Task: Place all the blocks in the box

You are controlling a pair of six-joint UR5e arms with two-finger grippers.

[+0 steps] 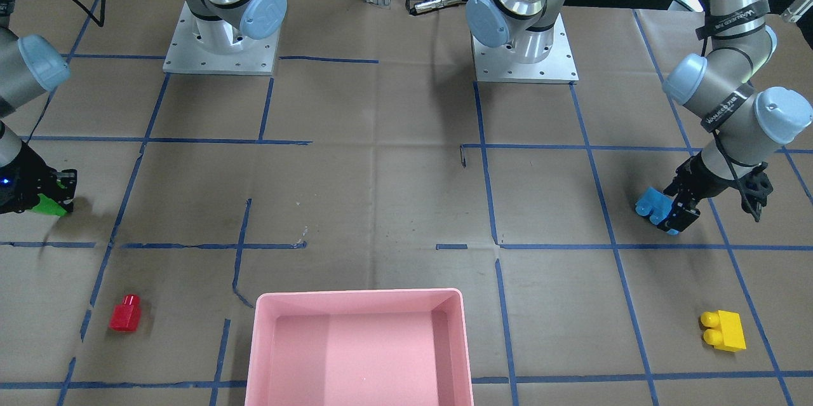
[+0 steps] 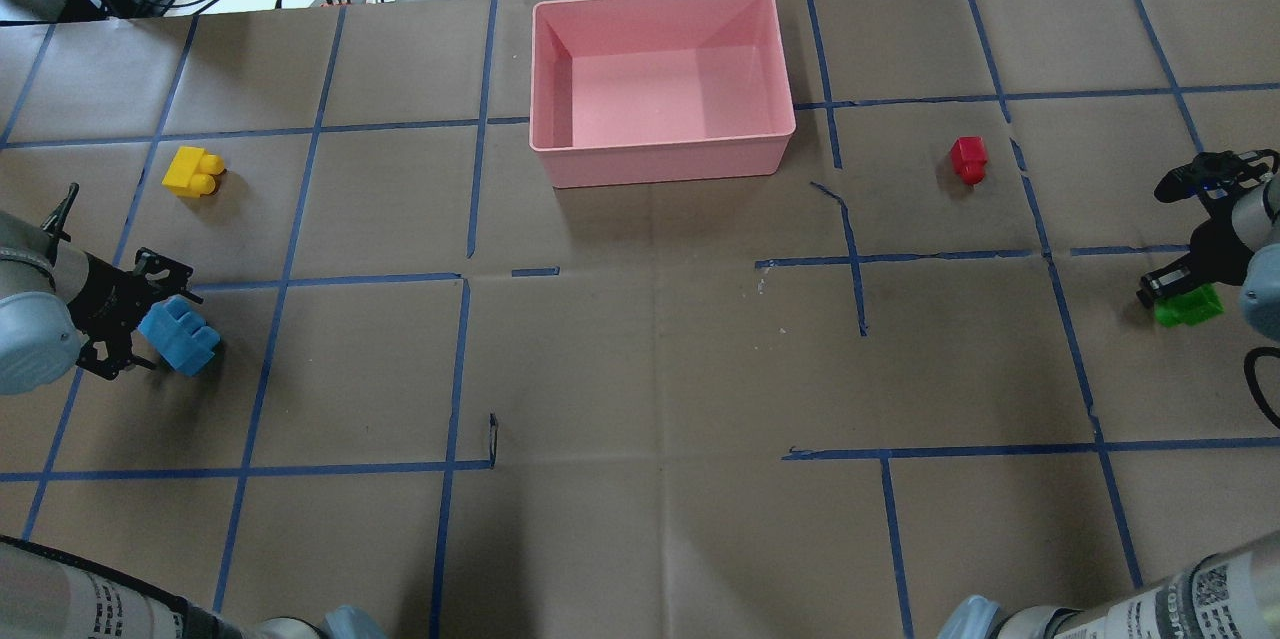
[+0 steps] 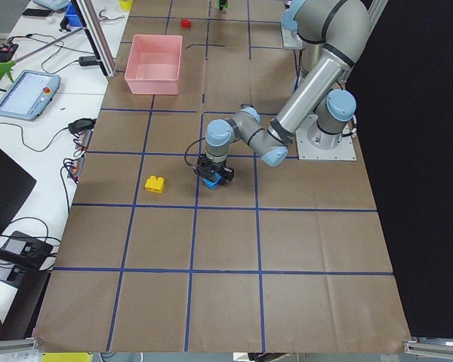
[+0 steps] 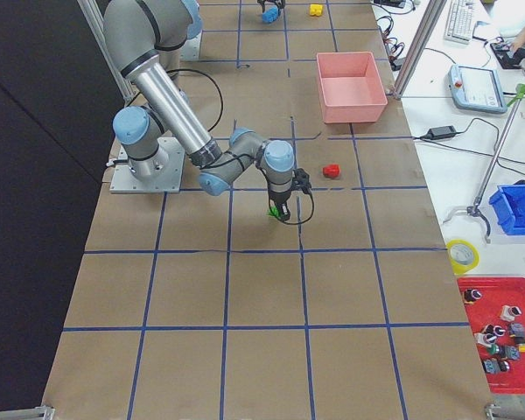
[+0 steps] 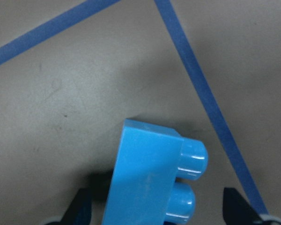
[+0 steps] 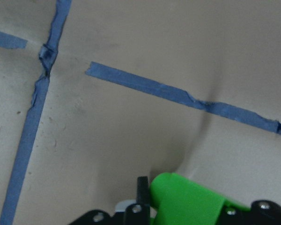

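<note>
Both grippers sit low at opposite ends of the table; the left gripper (image 1: 672,215) is spread wide around the blue block (image 1: 650,206), and only the left wrist view shows the gap between the studs and one fingertip (image 5: 238,206); the right gripper (image 1: 60,193) is closed narrow on the green block (image 1: 49,205), the right wrist view showing black fingers tight against it; farther out, the red block (image 1: 125,314) and yellow block (image 1: 724,330) lie on brown paper (image 1: 381,203), either side of the pink box (image 1: 359,295).
</note>
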